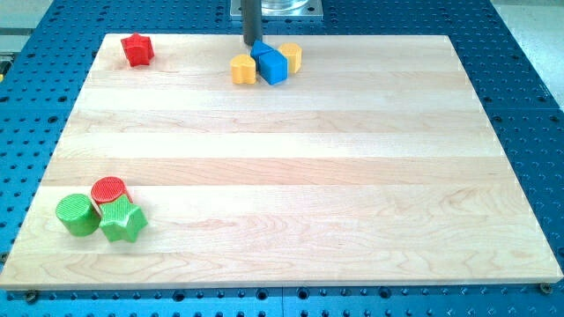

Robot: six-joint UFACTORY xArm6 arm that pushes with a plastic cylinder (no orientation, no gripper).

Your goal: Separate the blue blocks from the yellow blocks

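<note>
Two separate blue blocks point(272, 63), a triangular one and a cube, pressed together, sit near the view's top centre. A yellow heart-shaped block point(243, 69) touches their left side. A second yellow block point(292, 55) touches their right side, partly hidden behind them. My tip point(251, 44) stands just above and left of the blue triangular block, right behind the gap between it and the yellow heart. It looks to be touching or nearly touching the blue triangular block's upper left edge.
A red star block point(137, 49) lies at the top left. At the bottom left a red cylinder point(110, 190), a green cylinder point(77, 216) and a green star point(122, 222) cluster together. The wooden board point(291, 167) lies on a blue perforated table.
</note>
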